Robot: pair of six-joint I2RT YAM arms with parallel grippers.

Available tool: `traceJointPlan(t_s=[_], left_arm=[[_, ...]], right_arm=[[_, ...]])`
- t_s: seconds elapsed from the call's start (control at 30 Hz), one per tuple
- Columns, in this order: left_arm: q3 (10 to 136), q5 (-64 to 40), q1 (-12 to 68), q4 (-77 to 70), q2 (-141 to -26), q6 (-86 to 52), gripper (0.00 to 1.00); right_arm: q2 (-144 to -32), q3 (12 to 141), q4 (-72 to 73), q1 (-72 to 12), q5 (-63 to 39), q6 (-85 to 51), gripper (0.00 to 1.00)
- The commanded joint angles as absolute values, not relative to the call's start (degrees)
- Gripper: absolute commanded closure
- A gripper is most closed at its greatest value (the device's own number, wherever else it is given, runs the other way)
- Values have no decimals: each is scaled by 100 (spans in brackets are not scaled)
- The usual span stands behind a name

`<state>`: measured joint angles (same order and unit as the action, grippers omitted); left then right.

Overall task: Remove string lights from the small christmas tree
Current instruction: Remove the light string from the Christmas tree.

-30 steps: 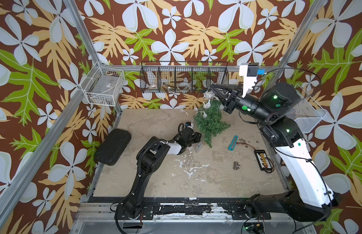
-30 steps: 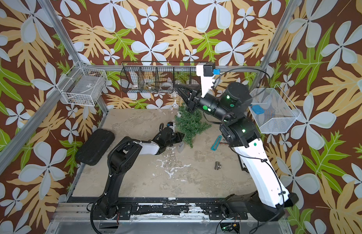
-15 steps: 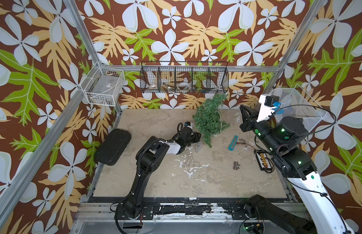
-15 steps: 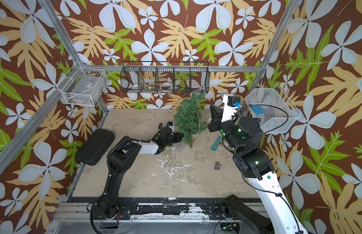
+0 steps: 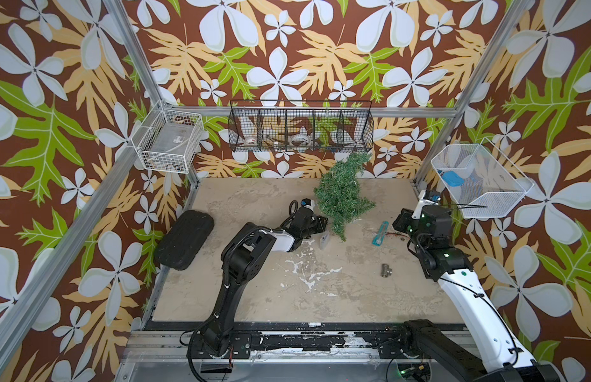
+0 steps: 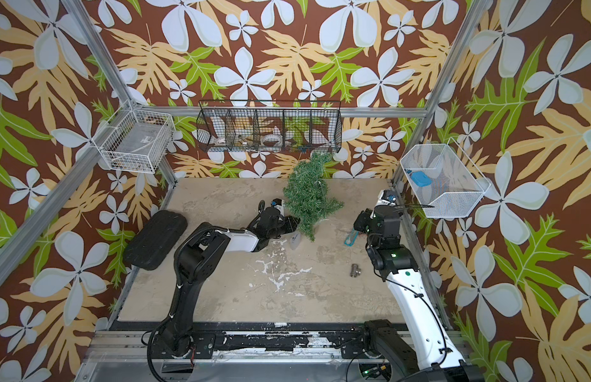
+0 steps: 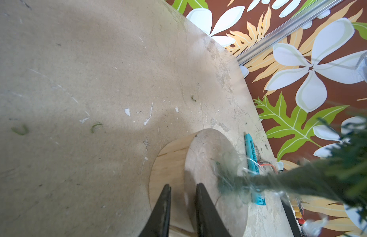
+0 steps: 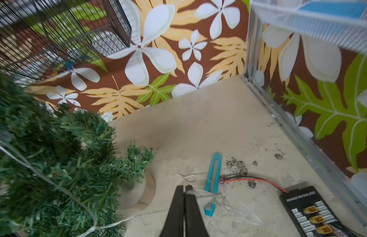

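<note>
The tree [image 5: 339, 198] has bristly plastic-looking needles; its base [image 7: 201, 156] is smooth pale wood. The table [image 5: 254, 291] looks matt and scuffed.

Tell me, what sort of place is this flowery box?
Probably a robot test booth: a left arm and a right arm mounted by a worn table, a metal frame post, and a wire basket hung on papered walls.

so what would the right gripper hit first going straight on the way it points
Likely bare table, between the small christmas tree's base and the teal cutter; depth is unclear.
</note>
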<state>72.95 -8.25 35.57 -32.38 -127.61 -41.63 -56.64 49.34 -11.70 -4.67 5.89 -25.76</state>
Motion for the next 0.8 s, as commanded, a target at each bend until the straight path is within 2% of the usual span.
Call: traceJointPlan(t_s=[0.0,0.27,0.5,0.77], left_arm=[[7156,-394,3504,-835,-12937,-3989,77],[7162,-394,3498,-810,-12929,-3970,77],[7163,-387,3501,-817,-12933,-3981,77],[7211,-404,3505,-817,-12974,-3982,77]], right_arm=[[-5794,4682,-634,-459,402,-3097,100],[-6209,4255,-432,-439,135,-3639,100],[-5754,3947,1097,-472,-2133,-3318,100],[-5810,4159,1457,-791,-2434,-2818,100]])
